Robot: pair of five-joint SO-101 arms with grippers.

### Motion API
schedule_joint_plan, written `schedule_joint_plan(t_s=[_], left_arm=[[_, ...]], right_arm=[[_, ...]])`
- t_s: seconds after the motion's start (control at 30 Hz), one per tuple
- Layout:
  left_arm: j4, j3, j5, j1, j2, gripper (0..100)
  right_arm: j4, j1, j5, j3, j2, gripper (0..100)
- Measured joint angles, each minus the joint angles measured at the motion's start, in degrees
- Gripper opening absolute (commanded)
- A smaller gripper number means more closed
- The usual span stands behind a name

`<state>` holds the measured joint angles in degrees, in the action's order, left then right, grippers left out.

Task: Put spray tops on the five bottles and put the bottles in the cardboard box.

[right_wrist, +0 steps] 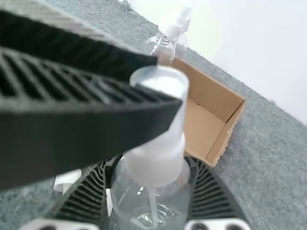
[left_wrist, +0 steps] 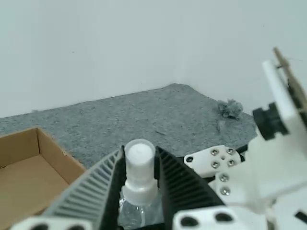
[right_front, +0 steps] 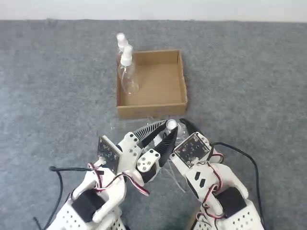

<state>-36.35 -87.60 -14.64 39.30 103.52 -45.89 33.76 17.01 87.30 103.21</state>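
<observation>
A white spray top sits on the neck of a clear bottle, held upright just in front of the cardboard box. My left gripper is shut on the spray top. Its black fingers reach in from the left of the right wrist view, onto the cap. My right gripper is shut on the bottle's neck, and one of its fingers shows beside the cap. A capped bottle stands in the box's left side. Another capped bottle stands at the box's far left corner.
Grey carpet covers the floor, with open room left and right of the box. Faint clear shapes lie on the carpet before the box; I cannot tell what they are. Cables trail by the arm bases. A white wall stands behind.
</observation>
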Motion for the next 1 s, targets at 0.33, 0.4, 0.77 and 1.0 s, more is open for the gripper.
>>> schedule_joint_plan(t_s=[0.33, 0.4, 0.77, 1.0], left_arm=[[-8.5, 4.9, -5.6, -5.9, 0.0, 21], [-11.6, 7.3, -7.1, -6.0, 0.0, 23], [-20.7, 12.7, -10.7, -6.2, 0.0, 24], [-21.6, 12.7, -10.7, -12.5, 0.0, 24]], right_arm=[[0.0, 0.1, 0.0, 0.0, 0.0, 0.7], [0.0, 0.1, 0.0, 0.0, 0.0, 0.7], [0.0, -0.2, 0.0, 0.0, 0.0, 0.7], [2.3, -3.3, -1.1, 0.0, 0.0, 0.7]])
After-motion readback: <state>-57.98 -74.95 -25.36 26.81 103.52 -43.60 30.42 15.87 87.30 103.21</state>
